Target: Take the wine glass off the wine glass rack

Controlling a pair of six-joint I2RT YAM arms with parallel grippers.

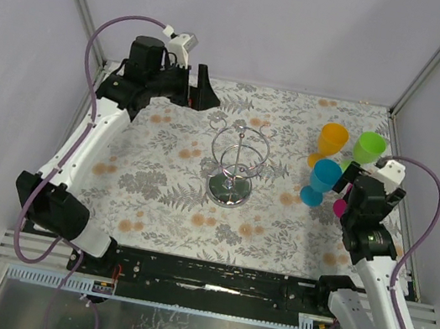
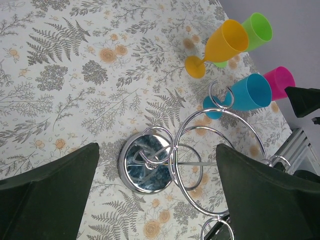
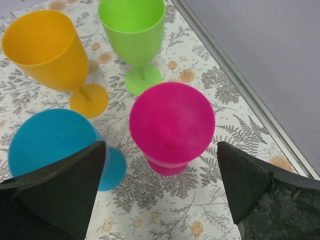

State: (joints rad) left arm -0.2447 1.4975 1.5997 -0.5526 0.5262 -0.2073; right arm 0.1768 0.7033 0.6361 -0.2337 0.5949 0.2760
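The wine glass rack [image 1: 236, 164] stands mid-table, a shiny stand with a round base [image 2: 145, 167] and wire rings [image 2: 220, 165]; nothing hangs on it. Several plastic wine glasses stand upright at the right: orange [image 1: 333, 139], green [image 1: 370, 147], blue [image 1: 324, 176] and pink [image 3: 172, 122]. My right gripper [image 3: 160, 185] is open just above the pink glass, with a finger on either side and no contact. My left gripper [image 1: 199, 91] is open at the back left, away from the rack; the left wrist view shows the rack between its fingers [image 2: 45, 195] from a distance.
A metal rail [image 3: 240, 70] and a grey wall run close along the right of the glasses. The flowered tablecloth [image 1: 158, 179] covers the table. The blue glass [image 3: 50, 142] stands right beside my right gripper's left finger.
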